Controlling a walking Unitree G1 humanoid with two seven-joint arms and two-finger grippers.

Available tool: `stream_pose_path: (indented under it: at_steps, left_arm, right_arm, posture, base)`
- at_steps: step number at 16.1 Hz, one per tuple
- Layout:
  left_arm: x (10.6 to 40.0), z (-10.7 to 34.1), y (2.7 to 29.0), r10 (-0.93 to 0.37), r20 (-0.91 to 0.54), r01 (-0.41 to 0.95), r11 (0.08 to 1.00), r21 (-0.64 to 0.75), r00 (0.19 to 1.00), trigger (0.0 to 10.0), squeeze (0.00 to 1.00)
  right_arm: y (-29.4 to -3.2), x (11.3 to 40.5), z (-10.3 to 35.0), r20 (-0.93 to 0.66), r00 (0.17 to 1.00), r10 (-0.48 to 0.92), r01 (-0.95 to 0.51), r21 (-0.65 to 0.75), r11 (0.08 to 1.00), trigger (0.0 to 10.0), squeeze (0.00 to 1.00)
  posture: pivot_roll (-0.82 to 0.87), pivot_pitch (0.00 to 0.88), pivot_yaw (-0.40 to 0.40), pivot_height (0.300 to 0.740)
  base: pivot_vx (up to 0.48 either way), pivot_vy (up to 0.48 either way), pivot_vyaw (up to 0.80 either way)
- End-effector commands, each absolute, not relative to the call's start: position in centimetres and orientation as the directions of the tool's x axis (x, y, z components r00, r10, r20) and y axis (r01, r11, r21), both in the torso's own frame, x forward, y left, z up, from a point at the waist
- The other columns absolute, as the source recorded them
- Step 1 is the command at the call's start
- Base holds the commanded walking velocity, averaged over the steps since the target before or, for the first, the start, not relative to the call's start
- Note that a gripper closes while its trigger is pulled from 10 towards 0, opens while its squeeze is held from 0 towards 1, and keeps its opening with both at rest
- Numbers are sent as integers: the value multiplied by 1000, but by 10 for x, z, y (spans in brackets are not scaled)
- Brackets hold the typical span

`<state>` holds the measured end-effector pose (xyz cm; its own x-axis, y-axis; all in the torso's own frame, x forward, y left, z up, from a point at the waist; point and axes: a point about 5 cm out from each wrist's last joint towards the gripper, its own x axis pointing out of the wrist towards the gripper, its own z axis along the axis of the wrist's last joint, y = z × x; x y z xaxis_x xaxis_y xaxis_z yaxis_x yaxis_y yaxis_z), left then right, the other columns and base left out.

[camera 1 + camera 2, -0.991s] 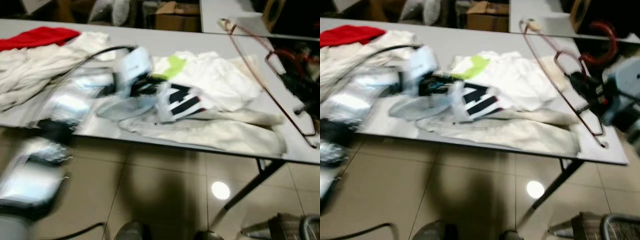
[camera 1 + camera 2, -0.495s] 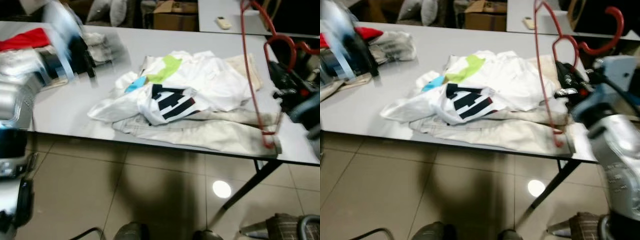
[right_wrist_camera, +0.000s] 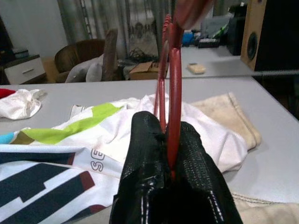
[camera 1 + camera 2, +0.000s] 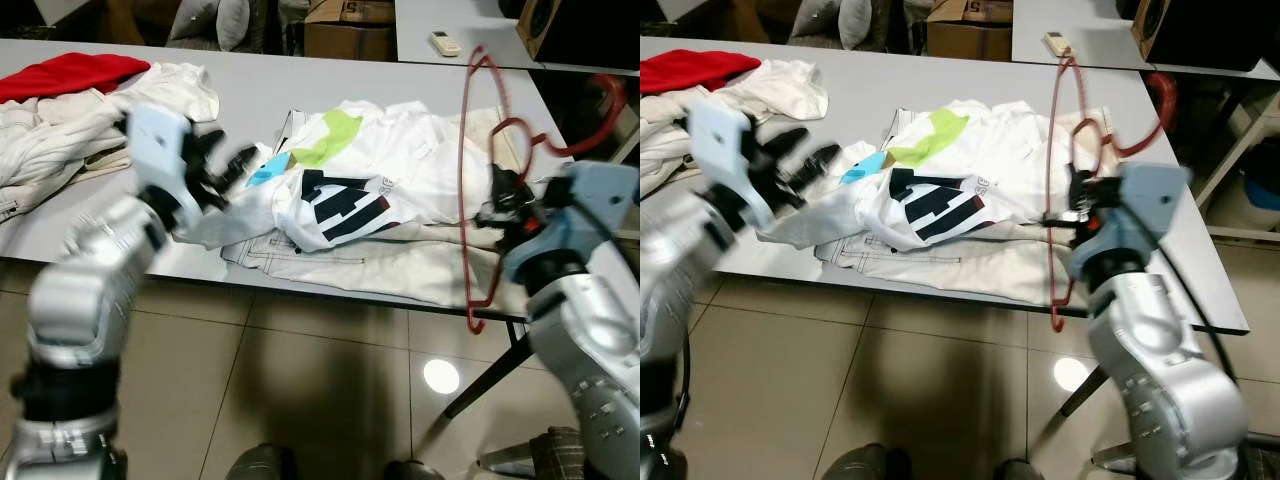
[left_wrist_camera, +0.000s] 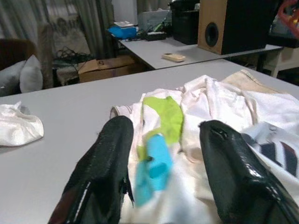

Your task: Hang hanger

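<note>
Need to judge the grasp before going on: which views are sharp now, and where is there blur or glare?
Right wrist view: sharp on the red hanger clamped in the right gripper. Left wrist view: fingers crisp, blue patch blurred. Eye views: left gripper and hanger smeared, lamp glare on the floor.

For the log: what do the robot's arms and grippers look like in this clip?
Both arms are silver, built of rounded, ribbed metallic segments. Each wrist carries a pale blue-white boxy housing. The left gripper has two long, glossy black fingers with rounded tips. The right gripper has matching black fingers with a finely textured surface. A thin black cable runs along the right forearm.
</note>
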<state>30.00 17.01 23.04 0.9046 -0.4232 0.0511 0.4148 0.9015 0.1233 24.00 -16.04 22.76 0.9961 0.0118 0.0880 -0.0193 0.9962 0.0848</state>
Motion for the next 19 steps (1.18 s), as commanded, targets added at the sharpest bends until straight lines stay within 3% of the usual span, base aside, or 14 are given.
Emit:
stream_pose_path:
  at_steps: [1, 4, 9, 19]
  left_arm:
    - [291, 218, 158, -414, 31, 408, 904, 127, 910, 10000, 0]
    - [278, 201, 143, -374, 0, 372, 920, 123, 927, 10000, 0]
    - [288, 197, 130, -333, 12, 328, 934, 140, 943, 10000, 0]
    - [293, 200, 134, -300, 23, 291, 940, 179, 954, 10000, 0]
  right_arm:
    - [-156, 235, 228, 104, 995, -6, -2, 76, 997, 10000, 0]
    - [-152, 230, 220, 92, 994, -57, 44, 139, 989, 10000, 0]
    - [-143, 239, 222, 110, 994, -18, 2, 142, 990, 10000, 0]
    - [-132, 252, 233, 153, 988, 31, -55, 157, 986, 10000, 0]
  posture:
    - [-3, 64, 62, 740]
    - [-2, 56, 41, 740]
    - [-1, 56, 28, 740]
    - [6, 56, 24, 740]
  base:
    - [0, 0, 0]
    - [0, 302, 0]
    - [0, 397, 0]
    - [0, 409, 0]
